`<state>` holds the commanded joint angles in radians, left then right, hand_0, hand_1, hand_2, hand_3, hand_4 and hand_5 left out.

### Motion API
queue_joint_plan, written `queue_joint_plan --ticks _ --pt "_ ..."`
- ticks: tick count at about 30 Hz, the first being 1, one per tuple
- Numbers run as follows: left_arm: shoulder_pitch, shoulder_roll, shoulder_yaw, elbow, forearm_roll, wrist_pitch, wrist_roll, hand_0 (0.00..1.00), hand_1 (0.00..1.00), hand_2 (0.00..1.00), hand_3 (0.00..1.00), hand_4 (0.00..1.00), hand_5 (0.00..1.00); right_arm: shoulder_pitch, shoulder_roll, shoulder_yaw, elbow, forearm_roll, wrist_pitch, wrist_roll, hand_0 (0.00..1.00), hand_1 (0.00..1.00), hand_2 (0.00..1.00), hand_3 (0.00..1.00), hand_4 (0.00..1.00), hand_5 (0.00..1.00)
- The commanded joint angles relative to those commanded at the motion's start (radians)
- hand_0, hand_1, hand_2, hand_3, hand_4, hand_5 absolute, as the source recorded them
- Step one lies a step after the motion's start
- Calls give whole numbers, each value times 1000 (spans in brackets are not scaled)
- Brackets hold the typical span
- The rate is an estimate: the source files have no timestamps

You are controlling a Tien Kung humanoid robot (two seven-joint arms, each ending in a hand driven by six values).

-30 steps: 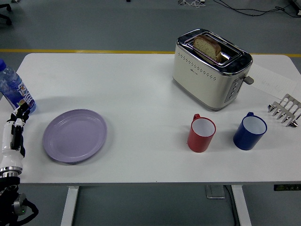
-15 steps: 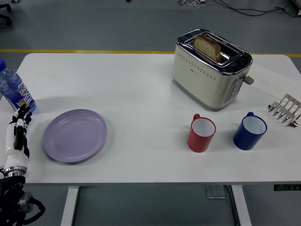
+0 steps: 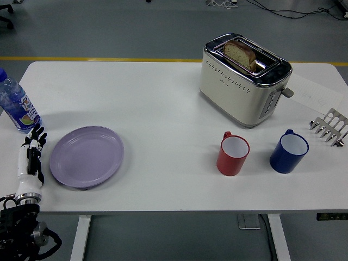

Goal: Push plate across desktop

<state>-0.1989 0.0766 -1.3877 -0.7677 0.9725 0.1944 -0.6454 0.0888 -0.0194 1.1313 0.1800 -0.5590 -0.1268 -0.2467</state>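
A lilac plate lies flat on the white table near its front left corner. My left hand stands just left of the plate's rim, a small gap between them. Its fingers are straight and close together, pointing away from me, and they hold nothing. The black forearm runs down to the lower left corner. My right arm does not show.
A water bottle stands behind my left hand at the table's left edge. A toaster with a bread slice sits at the back right. In front of it stand a red mug and a blue mug. A metal rack lies far right.
My left hand has moved right and slightly down over the table, closing in on the plate's left rim. The plate has not moved.
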Motion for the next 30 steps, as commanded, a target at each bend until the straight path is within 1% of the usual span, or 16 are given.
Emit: queue_joint_plan --ticks 10,22,30 --pt "-6 -12 30 3 -18 13 0 892 898 926 884 486 998 2 1 -5 0 7 -1 1 520 481 584 553 245 364" --pt "-9 -24 60 -18 -24 20 0 889 893 924 883 484 998 2 1 -2 0 1 0 0 520 481 584 553 244 363" --pt "-17 -32 98 -27 -39 24 0 888 893 922 878 479 998 2 0 -1 0 0 1 0 520 481 584 553 244 364"
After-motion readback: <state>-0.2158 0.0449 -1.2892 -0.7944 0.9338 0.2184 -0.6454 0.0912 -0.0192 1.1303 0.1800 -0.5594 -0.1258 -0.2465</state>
